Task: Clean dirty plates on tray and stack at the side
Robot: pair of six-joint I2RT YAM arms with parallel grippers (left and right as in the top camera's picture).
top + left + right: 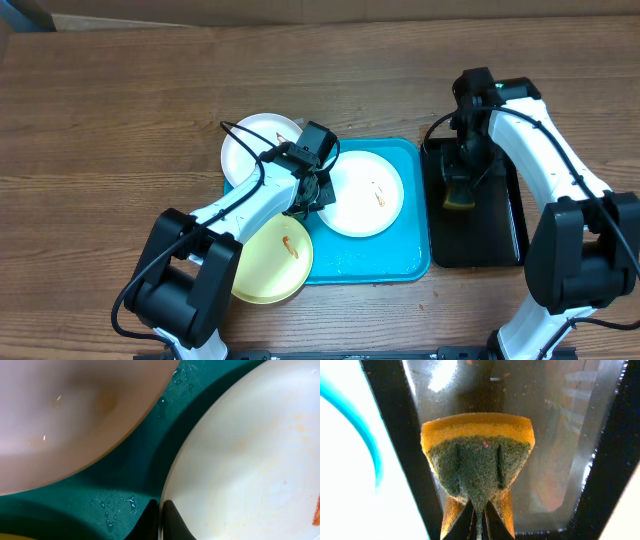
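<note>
Both arms had glossy white shells joined by chunky, rounded black joints. The left arm (245, 205), on the left side of the tray (415, 262), carried a thin black cable (232, 130) that looped free of its shell. A black camera block (318, 141) sat just behind the left claw (306, 206). The right arm (545, 145), to the right of the tray, had a similar black cable (430, 130) and a small green light (497, 87) on a black joint. Seen close up, the left claw's fingers (175, 522) were dark, smooth and tapered. The right claw (479, 522) had fingers of the same black.
</note>
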